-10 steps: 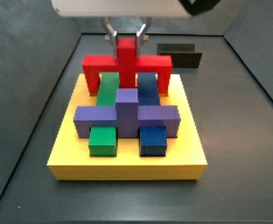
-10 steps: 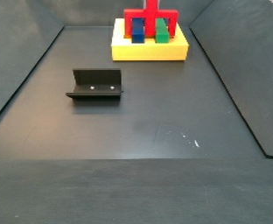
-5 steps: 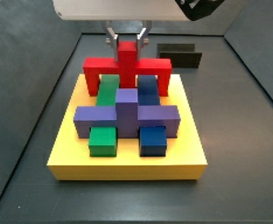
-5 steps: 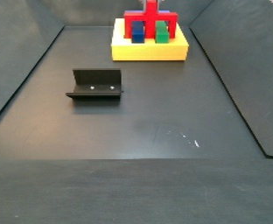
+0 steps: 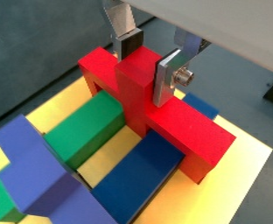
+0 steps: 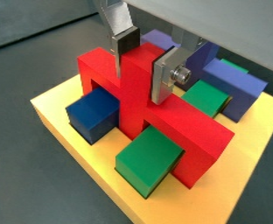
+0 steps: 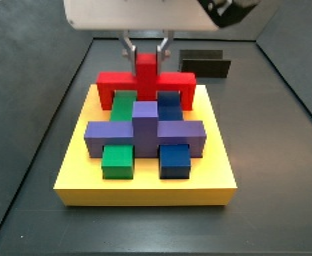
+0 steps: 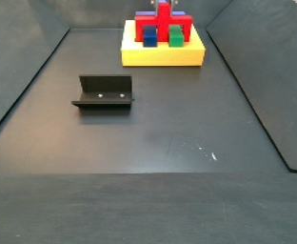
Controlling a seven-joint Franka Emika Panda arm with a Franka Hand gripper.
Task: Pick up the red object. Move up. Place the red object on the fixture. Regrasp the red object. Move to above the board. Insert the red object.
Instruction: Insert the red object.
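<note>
Gripper at the frame's upper centre clamps the red object's centre tab; the piece now sits lower than before, legs down on the yellow board.

The pincer disappears upward past the frame's edge.

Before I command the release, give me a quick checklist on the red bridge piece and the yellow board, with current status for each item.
1. Gripper shut on the raised tab of the red bridge-shaped object: ok.
2. Red object over the yellow slotted board, straddling the green block and blue block: ok.
3. Red object level in a side view: ok.
4. Legs fully seated in the board's slots: cannot tell, bases hidden.
5. Purple cross-shaped block apart from the gripper: ok.
6. Black fixture away from the board: ok.
</note>
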